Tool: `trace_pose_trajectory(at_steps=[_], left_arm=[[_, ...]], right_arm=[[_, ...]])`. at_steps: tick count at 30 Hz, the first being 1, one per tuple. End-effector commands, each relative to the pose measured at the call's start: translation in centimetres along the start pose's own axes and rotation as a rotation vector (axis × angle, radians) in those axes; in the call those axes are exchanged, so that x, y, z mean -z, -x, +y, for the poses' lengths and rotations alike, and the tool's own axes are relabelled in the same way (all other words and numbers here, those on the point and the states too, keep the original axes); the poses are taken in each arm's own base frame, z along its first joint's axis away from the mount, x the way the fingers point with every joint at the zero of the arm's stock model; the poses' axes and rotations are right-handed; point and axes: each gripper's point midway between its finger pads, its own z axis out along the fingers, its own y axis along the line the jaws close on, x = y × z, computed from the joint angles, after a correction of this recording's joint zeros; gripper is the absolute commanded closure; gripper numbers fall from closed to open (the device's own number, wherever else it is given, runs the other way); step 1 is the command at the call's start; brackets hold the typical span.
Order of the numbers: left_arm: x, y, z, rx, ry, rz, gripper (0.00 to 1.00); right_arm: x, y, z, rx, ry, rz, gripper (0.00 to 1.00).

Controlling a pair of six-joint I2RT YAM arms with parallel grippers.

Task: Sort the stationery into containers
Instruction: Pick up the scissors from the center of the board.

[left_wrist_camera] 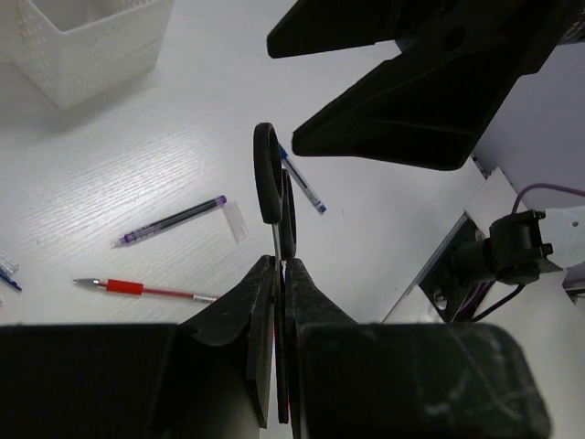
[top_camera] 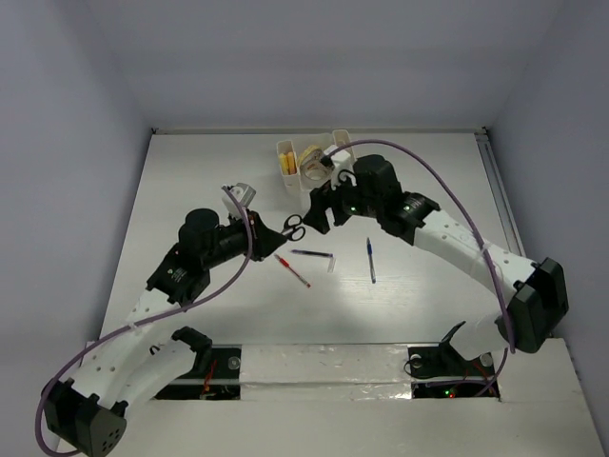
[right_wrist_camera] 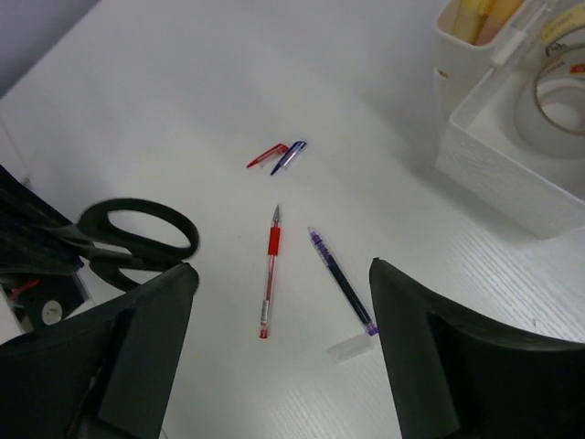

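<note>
My left gripper [top_camera: 276, 231] [left_wrist_camera: 281, 274] is shut on the blades of the small black-handled scissors [top_camera: 295, 227] [left_wrist_camera: 268, 174] and holds them above the table, handles pointing away. My right gripper [top_camera: 319, 211] [right_wrist_camera: 281, 267] is open, right beside the scissors' handle loops [right_wrist_camera: 137, 233]. Below lie a red pen [top_camera: 292, 270] [right_wrist_camera: 268, 279], a dark purple-tipped pen [top_camera: 311, 253] [right_wrist_camera: 340, 279] and a blue pen [top_camera: 370, 259] [left_wrist_camera: 302, 181]. The white organizer [top_camera: 293, 183] [right_wrist_camera: 494, 155] stands at the back with a tape roll [top_camera: 312, 160] [right_wrist_camera: 558, 91] and yellow sticks [top_camera: 287, 162] [right_wrist_camera: 475, 14] in it.
A clear pen cap [top_camera: 331, 264] [right_wrist_camera: 352, 347] lies by the dark pen. A red cap and a blue cap [right_wrist_camera: 279, 155] lie together on the table. The enclosure walls stand on both sides and at the back.
</note>
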Motion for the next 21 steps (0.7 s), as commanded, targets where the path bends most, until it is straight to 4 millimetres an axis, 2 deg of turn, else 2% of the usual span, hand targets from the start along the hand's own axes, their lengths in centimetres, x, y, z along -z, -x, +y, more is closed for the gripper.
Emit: trace_pose_trajectory(at_steps=[1,2,4,5,6,8,10,14,16,21], left_arm=[[0.2,2.2,-0.9,0.003,-0.025,-0.107,1.00],[0.2,2.0,-0.8,0.013,-0.025,-0.112,1.00],[0.3,2.7,-1.3,0.034,-0.045,-0.150,1.00],[0.2,2.3,-1.2,0.044,-0.048,-0.151,1.00],[0.4,2.5,-1.4,0.048,-0.057,-0.163,1.00],[0.4,2.7,-1.7,0.062,-0.076,-0.186,1.00],[0.7,3.2,-2.3,0.058,-0.104,-0.210,1.00],[1.1,3.6,-3.2,0.062,-0.150,-0.237,1.00],[1.4,3.9,-3.6,0.058,-0.171,-0.258,1.00],[1.5,4.0,-4.1,0.049,-0.201,-0.265,1.00]], right_arm=[[2.3,3.6,0.9,-0.088,0.132,-0.186,0.16],[2.2,3.1,0.9,-0.098,0.159,-0.209,0.15],[3.2,3.5,2.9,-0.098,0.264,-0.261,0.10],[3.7,4.5,3.6,-0.081,0.302,-0.318,0.09],[3.9,3.7,4.2,-0.086,0.343,-0.318,0.06],[4.3,4.5,5.0,-0.106,0.392,-0.374,0.03],[4.0,3.9,5.3,-0.146,0.425,-0.365,0.01],[2.8,4.4,4.9,-0.210,0.439,-0.397,0.00],[3.0,4.6,5.6,-0.229,0.496,-0.424,0.01],[2.0,4.1,5.7,-0.262,0.537,-0.415,0.11]])
